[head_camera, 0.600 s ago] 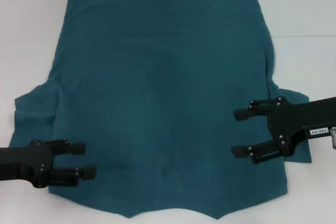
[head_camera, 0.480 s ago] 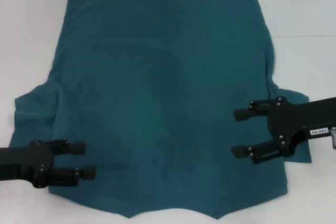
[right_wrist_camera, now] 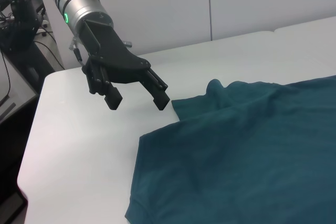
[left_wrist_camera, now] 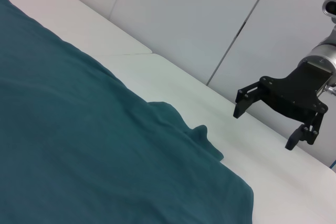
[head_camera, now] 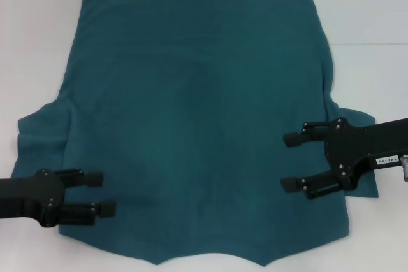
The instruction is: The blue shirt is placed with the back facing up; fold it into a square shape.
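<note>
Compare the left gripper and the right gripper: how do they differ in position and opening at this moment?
The left gripper sits nearer the robot, by the left sleeve of the blue shirt; the right gripper sits a little farther away, by the right sleeve. The left gripper's fingers stand closer together; the right gripper's are spread wider. Both are open, point inward over the shirt, and hold no cloth.

shirt (head_camera: 197, 113) on table (head_camera: 370, 4), grippers flanking
</note>
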You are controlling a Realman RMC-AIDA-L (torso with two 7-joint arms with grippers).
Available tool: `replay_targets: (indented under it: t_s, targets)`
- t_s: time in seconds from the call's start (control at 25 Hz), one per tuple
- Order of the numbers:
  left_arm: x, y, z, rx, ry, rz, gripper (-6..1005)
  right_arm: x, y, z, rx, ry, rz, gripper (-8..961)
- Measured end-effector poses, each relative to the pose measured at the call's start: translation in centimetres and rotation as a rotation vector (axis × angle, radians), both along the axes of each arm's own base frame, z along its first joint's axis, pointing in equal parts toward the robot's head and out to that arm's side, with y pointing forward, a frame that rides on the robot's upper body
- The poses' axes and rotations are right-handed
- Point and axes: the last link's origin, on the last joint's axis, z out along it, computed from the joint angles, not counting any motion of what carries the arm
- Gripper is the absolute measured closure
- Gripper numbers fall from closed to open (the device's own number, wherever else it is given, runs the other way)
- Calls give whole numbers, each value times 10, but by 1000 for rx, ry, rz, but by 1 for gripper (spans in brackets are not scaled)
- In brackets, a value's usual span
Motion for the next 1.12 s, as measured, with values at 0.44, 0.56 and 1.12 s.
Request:
replay_targets:
  t_s: [0.44, 0.56, 1.12]
  targets:
    - [-11, 21, 36, 174, 149, 50, 96, -1, 2, -3, -13, -32, -1, 26]
    - [-18, 29, 58, 267, 216, 72, 97, -5, 5, -4, -26, -44, -10, 26]
    - [-44, 65, 67, 304, 631, 84, 144, -23, 14, -18, -74, -102, -46, 26]
